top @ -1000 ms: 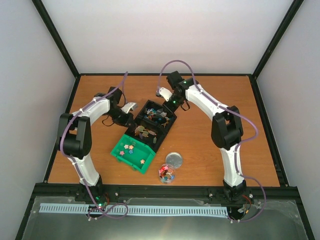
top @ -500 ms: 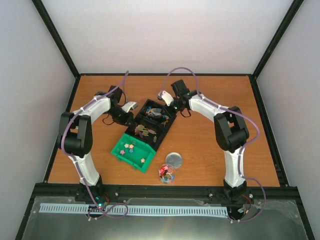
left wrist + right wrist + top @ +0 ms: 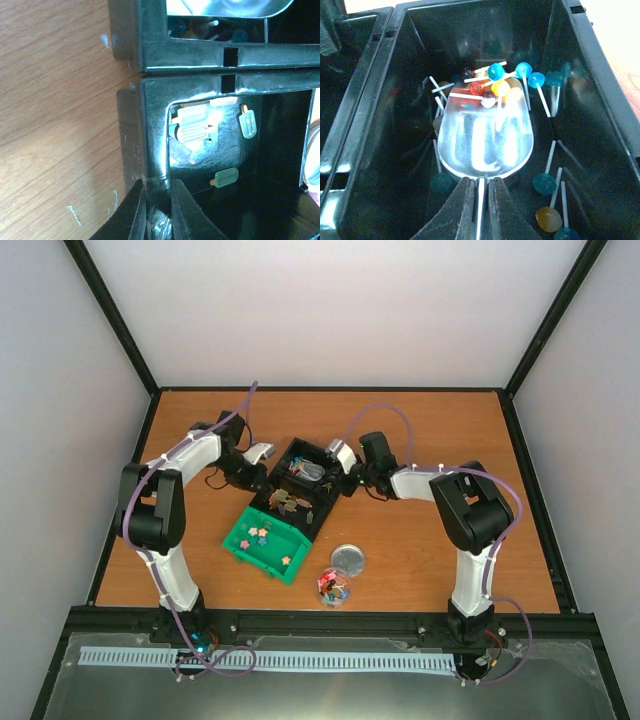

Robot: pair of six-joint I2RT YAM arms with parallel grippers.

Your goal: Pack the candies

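Observation:
The candies (image 3: 262, 535), tiny mixed-colour stars, lie in a green bin (image 3: 244, 546) at the near left of the black tray (image 3: 322, 512). My left gripper (image 3: 267, 477) is shut on the tray's left wall (image 3: 150, 125), its jaws (image 3: 158, 186) pinching the rim. My right gripper (image 3: 326, 462) is shut on the thin handle of a clear scoop (image 3: 485, 135), seen between the jaws in the right wrist view (image 3: 480, 181). The scoop lies low in the tray's far compartment with a few small coloured balls on white sticks (image 3: 495, 80) at its front lip.
A round silver lid (image 3: 348, 559) and a small clear jar (image 3: 333, 586) holding coloured pieces stand near the front edge. The tray's near compartment holds pale green lolly-shaped pieces (image 3: 247, 126). More balls on sticks (image 3: 544, 182) lie around the scoop.
My right arm has swung down and towards the near side, bringing the scoop down into the tray's far compartment. My left arm has not moved.

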